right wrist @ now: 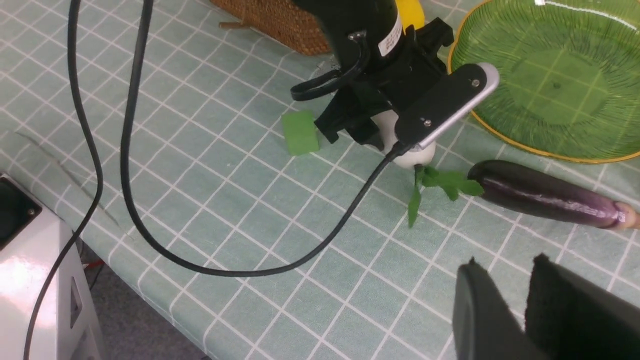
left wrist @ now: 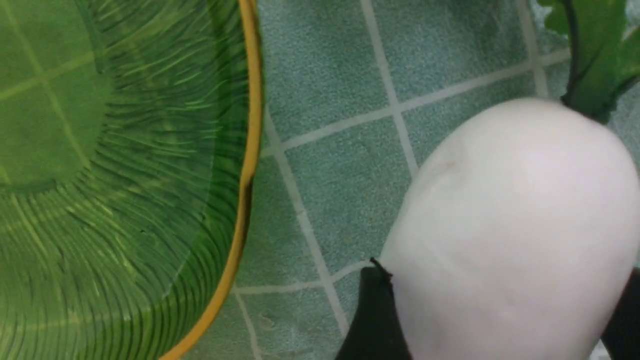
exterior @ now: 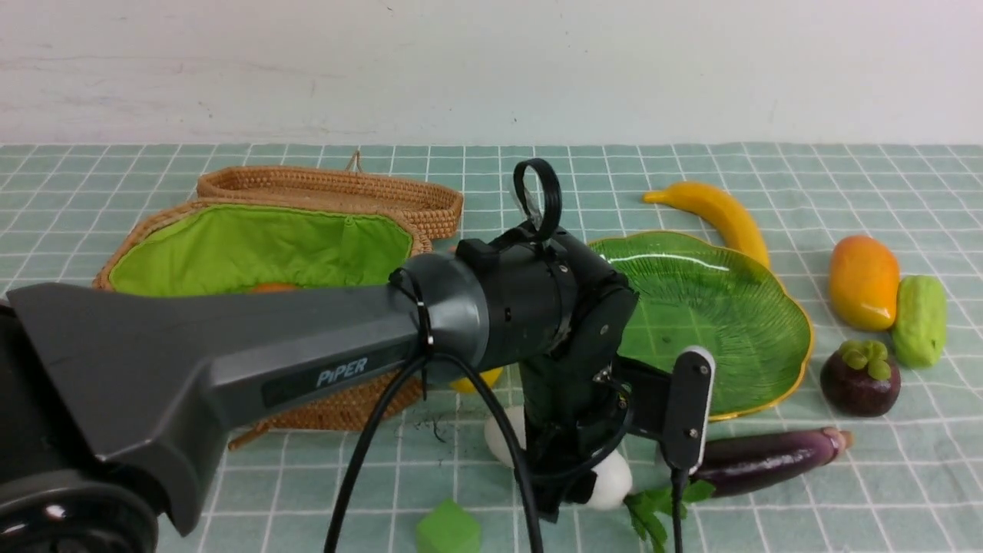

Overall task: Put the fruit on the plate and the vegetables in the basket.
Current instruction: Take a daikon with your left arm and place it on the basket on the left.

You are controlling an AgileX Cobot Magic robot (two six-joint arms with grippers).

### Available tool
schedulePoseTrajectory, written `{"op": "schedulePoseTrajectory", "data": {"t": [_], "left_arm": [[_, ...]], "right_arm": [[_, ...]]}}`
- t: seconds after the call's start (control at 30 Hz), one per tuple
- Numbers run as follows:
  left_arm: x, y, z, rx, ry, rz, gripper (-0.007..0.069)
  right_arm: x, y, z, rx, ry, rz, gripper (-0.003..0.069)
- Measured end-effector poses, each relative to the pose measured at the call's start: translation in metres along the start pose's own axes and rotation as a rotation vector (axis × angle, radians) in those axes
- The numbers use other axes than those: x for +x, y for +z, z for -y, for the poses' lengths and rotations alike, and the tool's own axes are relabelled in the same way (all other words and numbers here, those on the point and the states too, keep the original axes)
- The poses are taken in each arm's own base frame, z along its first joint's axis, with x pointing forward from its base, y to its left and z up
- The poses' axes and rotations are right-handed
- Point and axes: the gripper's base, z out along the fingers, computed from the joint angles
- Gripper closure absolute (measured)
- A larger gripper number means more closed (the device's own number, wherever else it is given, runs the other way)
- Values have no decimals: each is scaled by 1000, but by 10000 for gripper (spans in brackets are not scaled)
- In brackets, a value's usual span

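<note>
My left gripper [exterior: 572,476] reaches down in front of the plate [exterior: 729,307], its black fingers [left wrist: 372,310] closing in on both sides of the white radish [left wrist: 510,210], which lies on the cloth. The radish [exterior: 614,480] has green leaves pointing at the purple eggplant [exterior: 768,459]. Banana [exterior: 718,211] lies behind the plate; mango [exterior: 864,282], mangosteen [exterior: 860,376] and bumpy gourd [exterior: 919,320] lie right of it. A lemon [exterior: 476,380] peeks from under the arm beside the basket [exterior: 153,223]; an orange potato [exterior: 270,287] shows inside. My right gripper [right wrist: 505,262] hovers over bare cloth, slightly open and holding nothing.
A small green cube [exterior: 448,528] sits near the front edge, left of the radish. The left arm's black cables [right wrist: 125,150] loop across the cloth. The table's edge and a white box [right wrist: 30,280] show in the right wrist view. The basket lid [exterior: 330,188] lies open behind.
</note>
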Motion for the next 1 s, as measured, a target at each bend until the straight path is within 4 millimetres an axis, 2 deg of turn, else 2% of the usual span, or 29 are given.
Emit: {"op": "schedulePoseTrajectory", "data": {"t": [0.1, 0.13, 0.17, 0.2, 0.23, 0.27, 0.3, 0.33, 0.37, 0.4, 0.53, 0.63, 0.7, 0.73, 0.83, 0.87, 0.93, 0.97, 1.0], "left_arm": [[0, -12, 2, 6, -65, 21, 129], [0, -20, 3, 1, -81, 28, 204], [0, -24, 2, -5, -85, 34, 223], [0, -43, 1, -29, -103, 51, 388], [0, -56, 0, -48, -113, 64, 498], [2, -80, -1, -86, -126, 84, 581], [2, -84, -1, -93, -128, 88, 591], [5, -101, -1, -122, -140, 93, 630], [10, -124, -1, -173, -145, 92, 638], [15, -138, -1, -210, -152, 85, 638], [34, -169, -4, -291, -181, 60, 638], [35, -164, -2, -242, -215, 76, 638], [32, -154, -1, -198, -216, 92, 634], [29, -141, 3, -139, -208, 112, 608], [21, -106, 12, -10, -142, 143, 480], [20, -93, 15, 22, -118, 142, 402], [19, -84, 15, 38, -95, 140, 316], [18, -71, 14, 52, -83, 137, 216], [17, -69, 14, 49, -81, 139, 202]], "right_arm": [[0, 0, 0, -1, 0, 0, 499], [0, 0, 0, -1, 0, 0, 499], [0, 0, 0, -1, 0, 0, 499], [0, 0, 0, -1, 0, 0, 499], [0, 0, 0, -1, 1, 0, 499], [0, 0, 0, -1, 2, 2, 499], [0, 0, 0, -1, 2, 2, 499], [-1, 0, 0, -3, 4, 12, 499], [-2, 0, -1, -6, 6, 25, 499], [-4, 0, -1, -12, 9, 39, 498], [-7, 0, -2, -21, 16, 80, 498], [-8, 0, -2, -20, 17, 89, 498], [-8, 0, -2, -19, 17, 92, 498], [-9, 0, -2, -19, 17, 94, 498], [-9, 0, -2, -19, 17, 94, 498], [-8, 0, -2, -19, 17, 92, 498], [-8, 0, -2, -20, 17, 89, 498], [-7, 0, -2, -22, 17, 81, 498], [-7, 0, -2, -22, 17, 81, 498]]}}
